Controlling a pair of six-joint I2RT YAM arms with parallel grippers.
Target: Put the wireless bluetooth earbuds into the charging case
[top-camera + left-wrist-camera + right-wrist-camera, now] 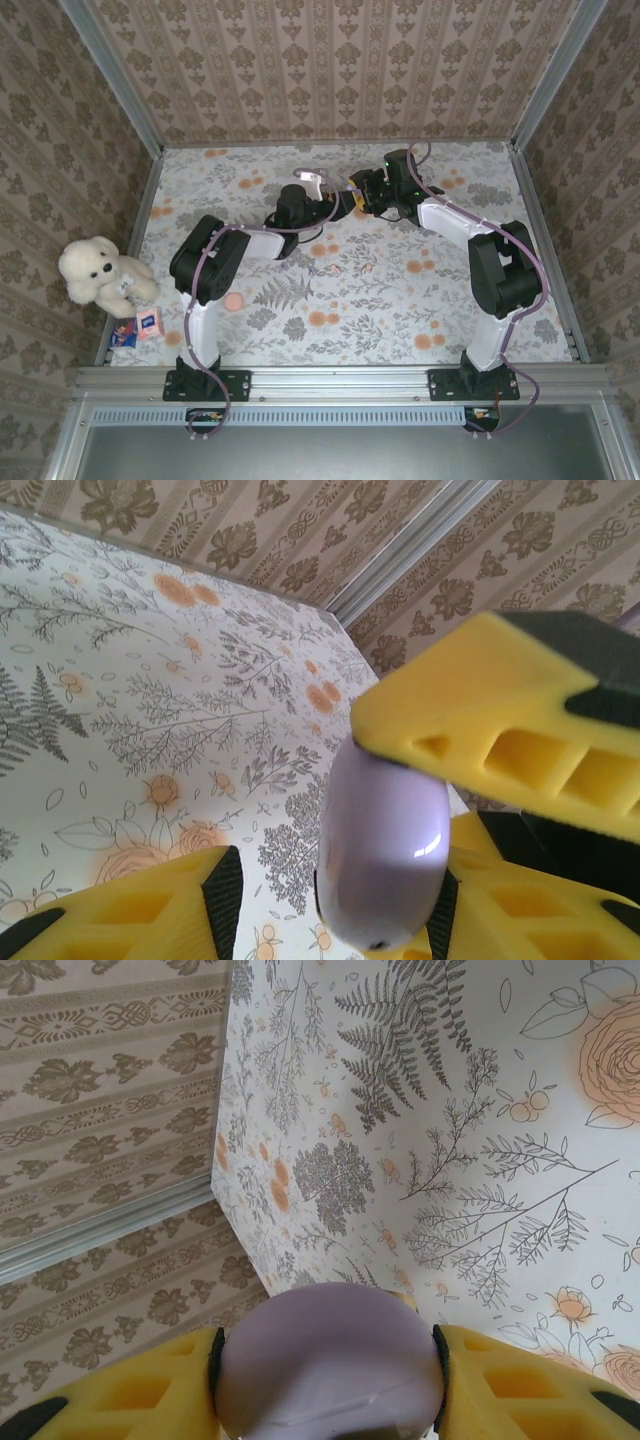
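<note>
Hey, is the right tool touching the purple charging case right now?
Touching. The right wrist view shows the charging case wedged between the right tool's yellow fingers, their black pads pressed against both its sides.

No text, brand, number or sign can be read. The small pink box beside the plush bear, at the left edge of the table, carries a dark printed mark that is too small to make out. The blue packet just beside the box also shows print too small to read.
</note>
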